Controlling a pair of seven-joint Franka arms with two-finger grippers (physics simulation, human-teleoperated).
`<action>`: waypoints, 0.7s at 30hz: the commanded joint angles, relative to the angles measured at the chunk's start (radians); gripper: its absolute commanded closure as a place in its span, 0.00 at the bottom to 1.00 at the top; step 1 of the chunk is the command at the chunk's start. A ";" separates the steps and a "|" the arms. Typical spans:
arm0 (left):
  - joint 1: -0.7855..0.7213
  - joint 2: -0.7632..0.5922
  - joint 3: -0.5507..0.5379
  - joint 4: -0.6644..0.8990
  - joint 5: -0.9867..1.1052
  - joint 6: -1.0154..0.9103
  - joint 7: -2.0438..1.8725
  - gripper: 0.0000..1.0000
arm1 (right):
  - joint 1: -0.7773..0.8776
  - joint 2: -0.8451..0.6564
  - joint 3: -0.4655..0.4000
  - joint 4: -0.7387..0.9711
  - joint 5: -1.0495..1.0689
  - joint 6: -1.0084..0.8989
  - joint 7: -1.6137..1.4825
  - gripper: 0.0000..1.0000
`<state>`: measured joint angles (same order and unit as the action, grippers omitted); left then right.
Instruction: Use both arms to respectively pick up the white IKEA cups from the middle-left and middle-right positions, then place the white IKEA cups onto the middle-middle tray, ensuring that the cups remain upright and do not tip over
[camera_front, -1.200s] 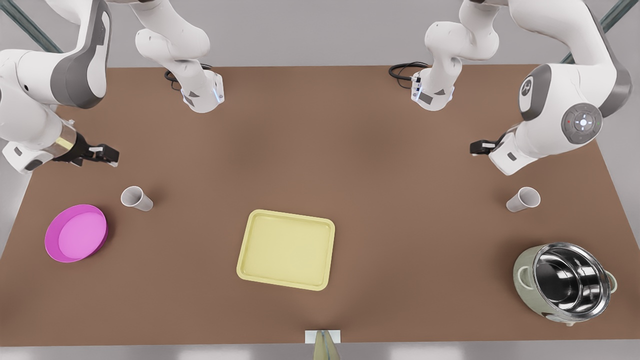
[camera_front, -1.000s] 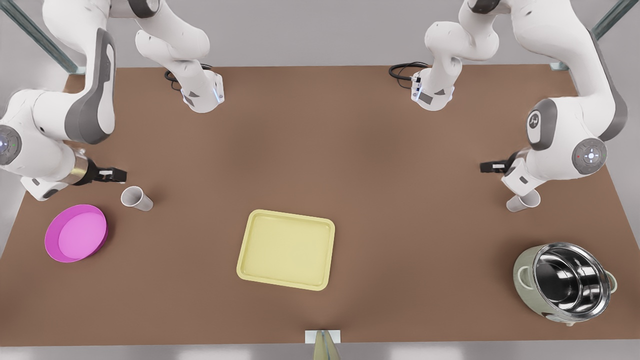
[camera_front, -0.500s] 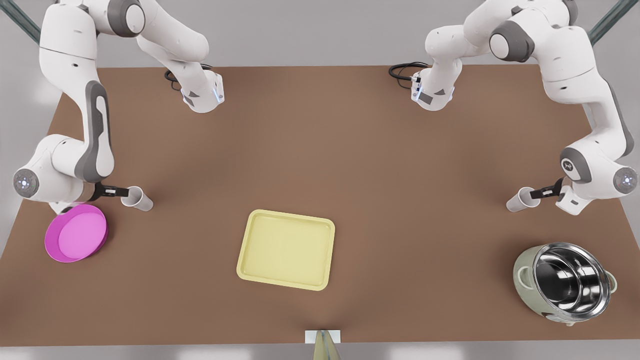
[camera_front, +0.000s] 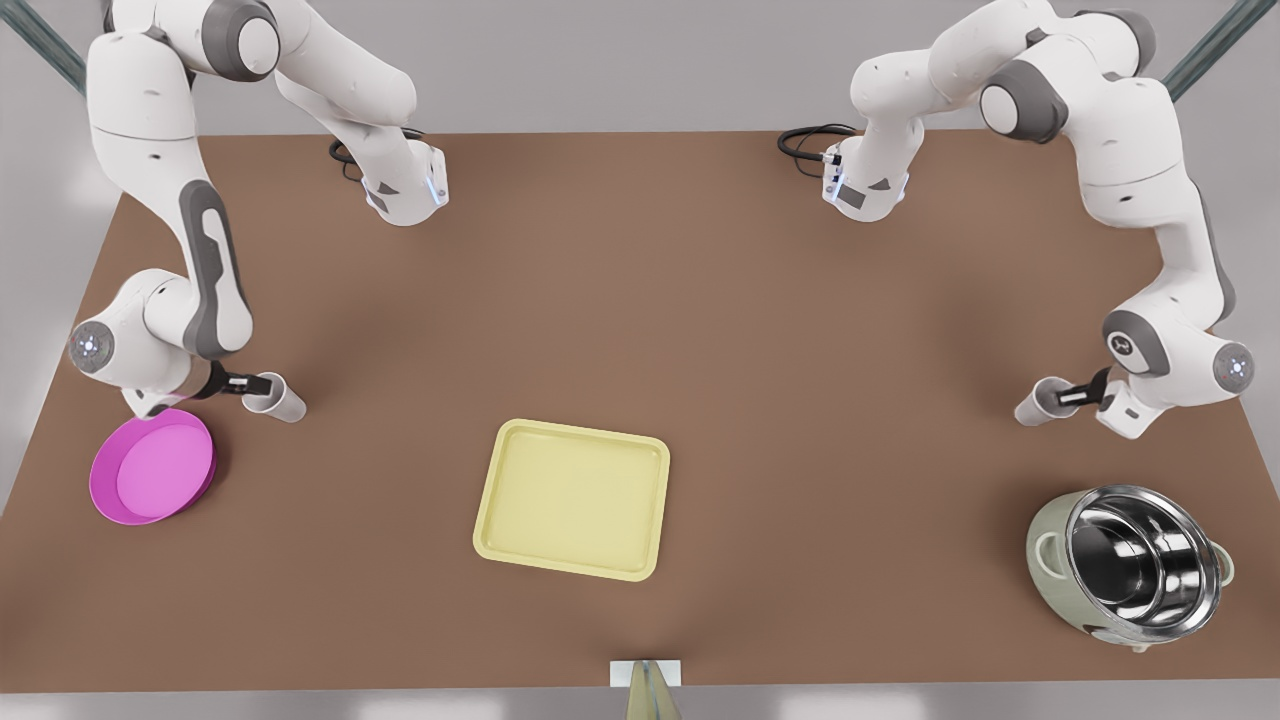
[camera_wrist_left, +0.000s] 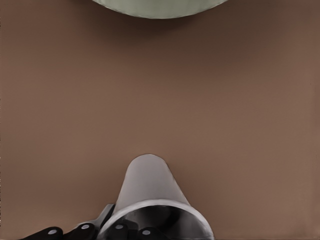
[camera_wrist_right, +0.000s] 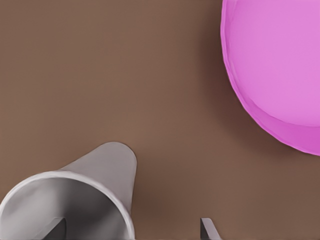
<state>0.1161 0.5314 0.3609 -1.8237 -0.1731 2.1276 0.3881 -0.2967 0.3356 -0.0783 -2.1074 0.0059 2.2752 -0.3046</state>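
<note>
One white IKEA cup (camera_front: 280, 401) stands upright at the front view's left, beside the magenta dish. My right gripper (camera_front: 250, 381) is at its rim and open, one fingertip (camera_wrist_right: 57, 229) inside the cup (camera_wrist_right: 102, 167) and the other outside. The second white IKEA cup (camera_front: 1035, 406) stands at the front view's right. My left gripper (camera_front: 1072, 394) is shut on the rim wall of this cup (camera_wrist_left: 147, 182), its dark fingers (camera_wrist_left: 82, 230) close together on either side. The pale yellow tray (camera_front: 572, 498) lies between the two cups, nearer the front edge.
A round magenta dish (camera_front: 152, 466) lies close to the right arm's wrist. A green pot (camera_front: 1130, 565) with a steel inner bowl stands at the front view's right front corner. Both arm bases (camera_front: 405, 190) sit at the table's far edge.
Both arms came down and inward from above the table to the cups' rims. The cup at the front view's right shifted slightly. The tray, dish and pot have not moved.
</note>
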 joint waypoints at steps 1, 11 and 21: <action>-0.030 -0.048 -0.002 0.004 -0.020 -0.038 0.091 0.79 | -0.002 0.000 0.000 -0.014 0.003 0.079 -0.108 0.00; -0.536 0.280 -0.438 0.742 0.004 -0.179 -1.517 0.79 | 0.021 0.014 0.006 0.009 0.040 0.055 -0.176 0.79; -0.701 0.547 -0.450 0.992 0.000 0.045 -1.571 0.79 | 0.586 -0.063 0.008 0.247 0.120 -0.184 -0.036 0.79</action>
<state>-0.5828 1.0700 -0.0884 -0.8323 -0.1692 2.1316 -0.5066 0.2388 0.2751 -0.0705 -1.8806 0.1110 2.1697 -0.4202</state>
